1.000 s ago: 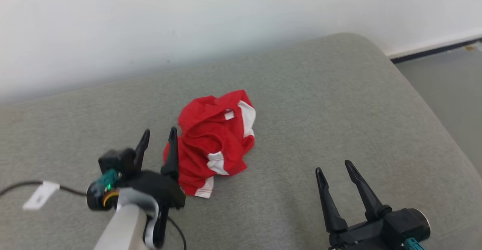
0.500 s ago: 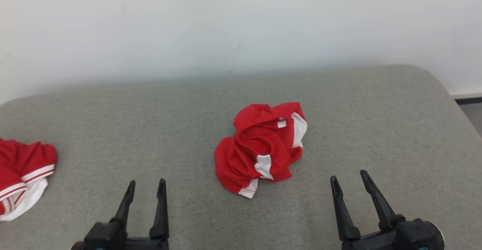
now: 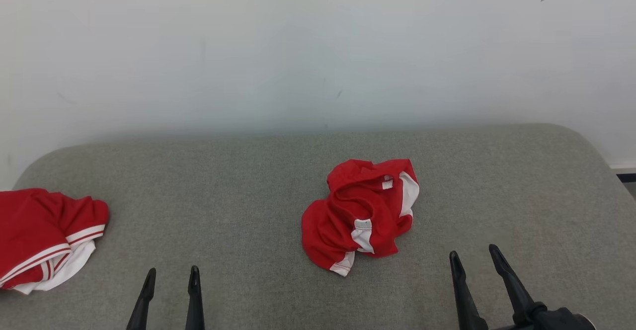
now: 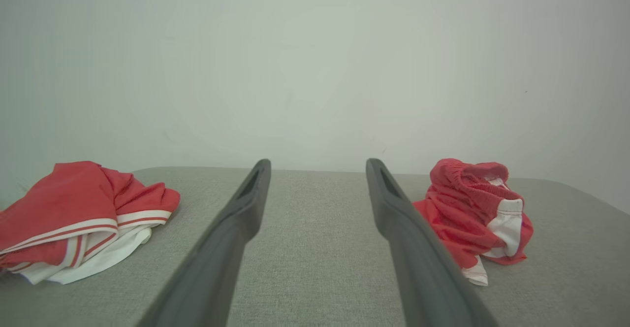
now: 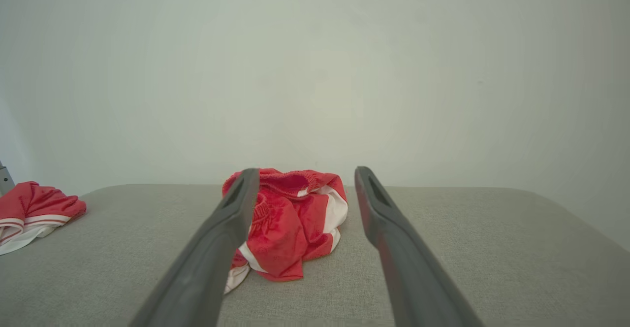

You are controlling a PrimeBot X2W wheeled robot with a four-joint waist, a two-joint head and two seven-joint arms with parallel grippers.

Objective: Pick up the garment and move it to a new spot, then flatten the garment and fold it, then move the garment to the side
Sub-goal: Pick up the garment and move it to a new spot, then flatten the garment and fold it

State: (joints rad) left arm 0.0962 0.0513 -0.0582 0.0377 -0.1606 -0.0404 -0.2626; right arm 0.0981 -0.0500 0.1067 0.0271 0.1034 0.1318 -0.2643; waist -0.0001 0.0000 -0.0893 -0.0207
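- Plain pale wall (image 3: 318,46) behind, and below it a grey woven cushion (image 3: 223,210) with rounded corners; it looks padded, so anything pressed onto it will likely sink a little
- garment (image 3: 362,213) lies crumpled in a heap near the cushion's middle, at about 2 o'clock from the left gripper (image 3: 172,270) and 10 o'clock from the right gripper (image 3: 473,251), touched by neither
- both grippers' fingers stand spread apart with nothing between them
- it looks like thin, light, limp red cloth with white panels: it should bunch and drape rather than hold its shape, and a pinch may catch more than one layer
- best holds, I judge: the gathered waistband (image 5: 290,177) at the heap's 12 o'clock, or the white-edged hem corner (image 3: 343,269) sticking out at 7 o'clock
- second red piece (image 3: 44,235) sits at the cushion's 9 o'clock edge, well apart
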